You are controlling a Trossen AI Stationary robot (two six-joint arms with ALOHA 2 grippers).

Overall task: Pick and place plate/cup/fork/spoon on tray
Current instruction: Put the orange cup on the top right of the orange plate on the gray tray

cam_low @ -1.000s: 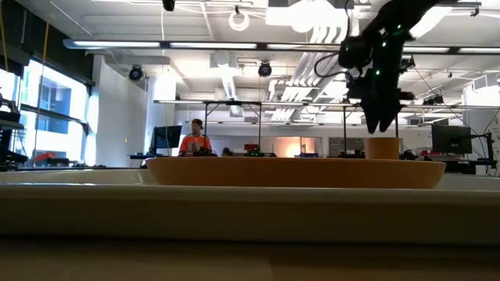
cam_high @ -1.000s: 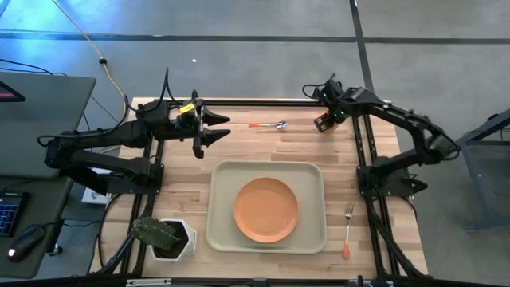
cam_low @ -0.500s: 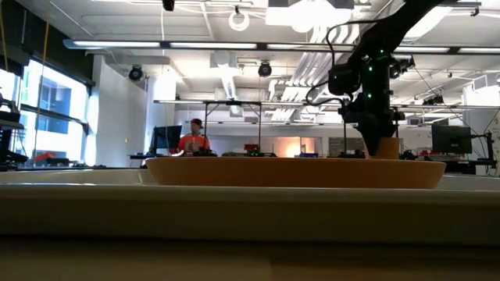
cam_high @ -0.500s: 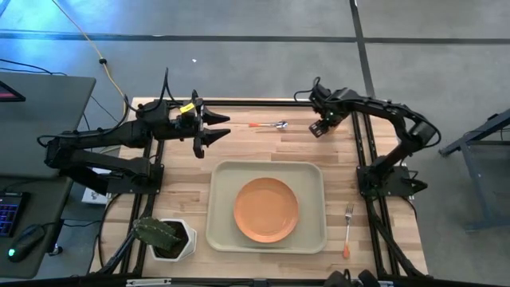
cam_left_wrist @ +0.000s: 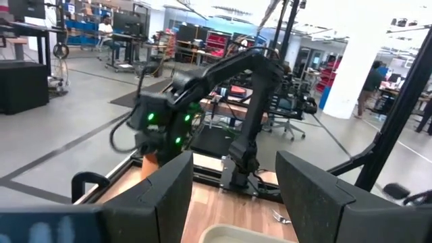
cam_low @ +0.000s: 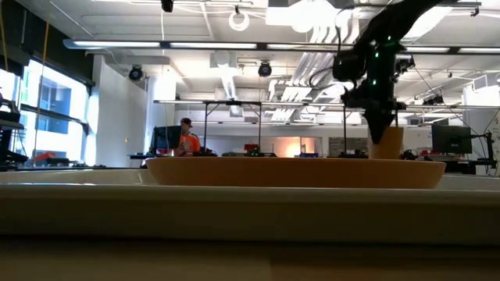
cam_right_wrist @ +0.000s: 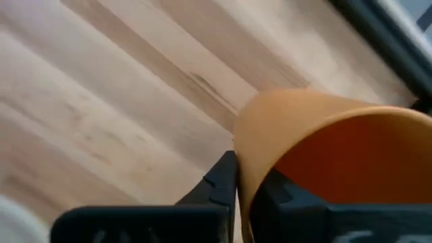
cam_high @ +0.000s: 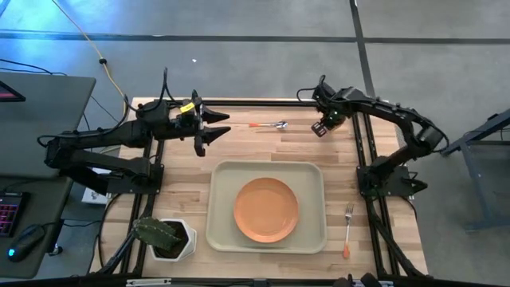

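With the orange plate (cam_high: 266, 210) already on the tray (cam_high: 221, 207), the right gripper (cam_high: 322, 127) pinches the cup's (cam_right_wrist: 317, 162) rim at the table's far edge, already lifting it, and must next carry it to the tray.

A: What room is there on the tray (cam_high: 219, 229)?
B: The plate (cam_high: 266, 210) fills its middle; only narrow strips of tray floor lie bare on either side, inside the raised rim.

A: And the surface (cam_high: 183, 183) at the far edge?
B: The spoon (cam_high: 269, 125) lies there, between the left gripper (cam_high: 215, 127) and the right gripper (cam_high: 323, 126), whose fingers pinch the cup (cam_high: 319, 129). Bare wood separates spoon and tray.

A: The corners?
B: A potted plant (cam_high: 163, 236) stands left of the tray, the fork (cam_high: 348, 229) right.
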